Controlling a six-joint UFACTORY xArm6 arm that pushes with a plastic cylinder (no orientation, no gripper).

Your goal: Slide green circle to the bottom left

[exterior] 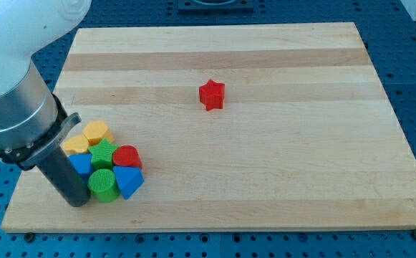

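tip of my rod, which has no jaws, touches green circle from view's left, holding nothing.

A single camera looks down at a slant from beyond the bottom edge of the wooden tabletop, taking in almost the whole of it. The robot arm looms large and near at the view's left.

Star alone mid-board; block cluster well apart, bottom left.
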